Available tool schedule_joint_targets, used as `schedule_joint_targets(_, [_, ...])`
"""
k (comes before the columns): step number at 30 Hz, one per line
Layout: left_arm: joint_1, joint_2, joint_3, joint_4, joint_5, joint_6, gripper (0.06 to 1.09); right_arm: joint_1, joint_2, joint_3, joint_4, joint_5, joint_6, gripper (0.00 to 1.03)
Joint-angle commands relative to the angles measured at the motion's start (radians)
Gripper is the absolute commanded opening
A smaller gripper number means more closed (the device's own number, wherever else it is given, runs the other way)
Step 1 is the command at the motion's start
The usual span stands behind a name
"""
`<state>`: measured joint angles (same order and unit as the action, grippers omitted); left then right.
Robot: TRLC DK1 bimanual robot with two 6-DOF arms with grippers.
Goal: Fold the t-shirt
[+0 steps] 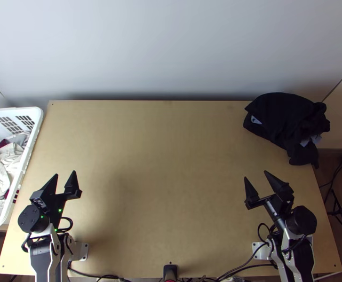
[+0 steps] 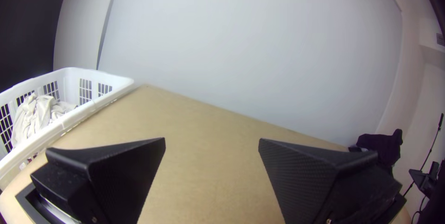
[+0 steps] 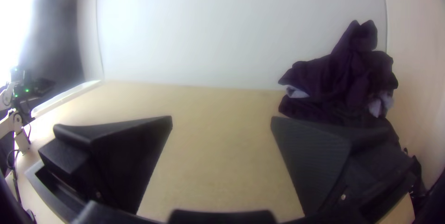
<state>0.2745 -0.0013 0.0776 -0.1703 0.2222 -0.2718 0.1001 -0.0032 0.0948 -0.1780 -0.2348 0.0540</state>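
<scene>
Left gripper (image 1: 65,173) and right gripper (image 1: 256,174) wide open, empty; dark cloth (image 1: 283,115) bunched upper right of frame at counter (image 1: 171,164) edge, so you risk pinching several layers through stacked folds, or nudging it off.

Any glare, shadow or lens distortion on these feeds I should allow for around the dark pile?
Right wrist view: strong glare at the left edge, well away from the dark cloth pile. Top view: soft shadow on the table beside the left gripper; many of the pile's folds merge into black. Left wrist view: lens distortion bows the wall panel's side edge.
</scene>
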Motion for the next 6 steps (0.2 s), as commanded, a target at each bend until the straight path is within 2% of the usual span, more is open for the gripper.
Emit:
schedule_joint_targets(1, [0.000, 0.000, -0.001, -0.006, -0.004, 0.000, 1.04, 0.000, 0.000, 0.000, -0.002, 0.000, 0.000, 0.99])
schedule_joint_targets(6, [0.000, 0.000, -0.002, -0.006, -0.004, 0.000, 1.04, 0.001, 0.000, 0.000, -0.002, 0.000, 0.000, 0.99])
